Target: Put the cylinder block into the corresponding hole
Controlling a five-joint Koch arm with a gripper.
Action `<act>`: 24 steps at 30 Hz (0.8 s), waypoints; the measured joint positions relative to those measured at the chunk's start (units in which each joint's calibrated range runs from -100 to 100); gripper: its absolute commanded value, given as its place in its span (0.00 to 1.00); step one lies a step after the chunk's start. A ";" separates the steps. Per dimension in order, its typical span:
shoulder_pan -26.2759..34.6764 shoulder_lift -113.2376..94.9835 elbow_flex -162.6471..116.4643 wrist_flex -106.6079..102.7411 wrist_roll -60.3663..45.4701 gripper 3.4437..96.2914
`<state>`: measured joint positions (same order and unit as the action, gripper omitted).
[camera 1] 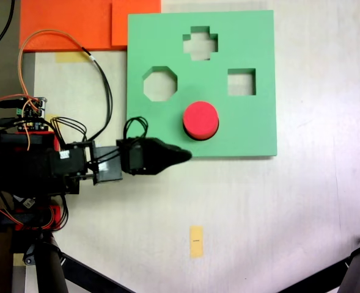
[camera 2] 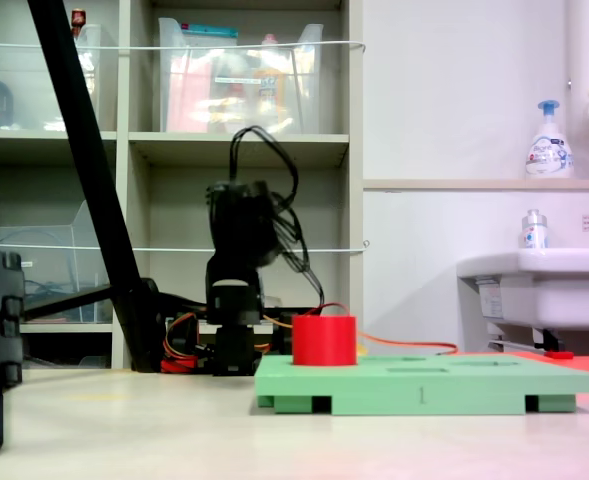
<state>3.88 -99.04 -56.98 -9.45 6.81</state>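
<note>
**A:** Where is the short red foam cylinder block (camera 1: 201, 119) right now?

**B:** On the square green foam board (camera 1: 259, 122), at its near middle in the first exterior view, covering the spot where a circular cutout would be; I can't see that hole itself. The octagonal cutout (camera 1: 160, 83) lies to its far left, the square cutout (camera 1: 241, 82) to its far right, the cross-shaped cutout (camera 1: 200, 43) farthest off.

**A:** And the black gripper (camera 1: 183, 154)?

**B:** Empty, its fingers drawn together to a point, just off the board's near edge, close to the block's left but apart from it.

**A:** So what's worth doing well?

**B:** I'd judge the block placed; back away without brushing it.

**A:** What does the second exterior view add?

**B:** Height: the block stands well proud of the board, upright, so how deep it sits stays unclear. The arm (camera 2: 239, 290) rises behind it. Only the first exterior view shows the cutout shapes.
</note>
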 measured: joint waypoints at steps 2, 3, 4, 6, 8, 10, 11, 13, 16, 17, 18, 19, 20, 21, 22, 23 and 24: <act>-1.76 0.14 -6.37 4.21 -3.57 0.47; -2.54 0.00 -9.70 5.97 -5.13 0.47; -3.08 0.00 -13.52 7.54 -6.50 0.47; -3.27 0.00 -22.24 10.08 -8.50 0.47; -3.47 0.00 -30.18 12.63 -9.52 0.47; -3.57 -0.14 -36.45 14.98 -10.26 0.47; -3.52 -0.27 -39.10 16.94 -10.31 0.47; -3.42 -0.27 -42.23 17.52 -10.31 0.47; -3.47 -0.27 -42.23 17.52 -10.31 0.47; -3.47 -0.27 -42.23 17.52 -10.35 0.47; -3.47 -0.27 -42.23 17.52 -10.31 0.47; -3.47 -0.27 -42.23 17.13 -10.35 0.46; -3.47 -0.27 -42.23 16.54 -10.31 0.47; -3.42 -0.41 -42.14 16.35 -10.35 0.47; -3.37 -0.27 -42.14 16.35 -10.35 0.47; -3.27 -0.27 -42.14 16.35 -10.35 0.49; -3.22 -0.27 -42.14 16.35 -10.35 0.50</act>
<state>0.66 -99.32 -99.12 6.90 -3.54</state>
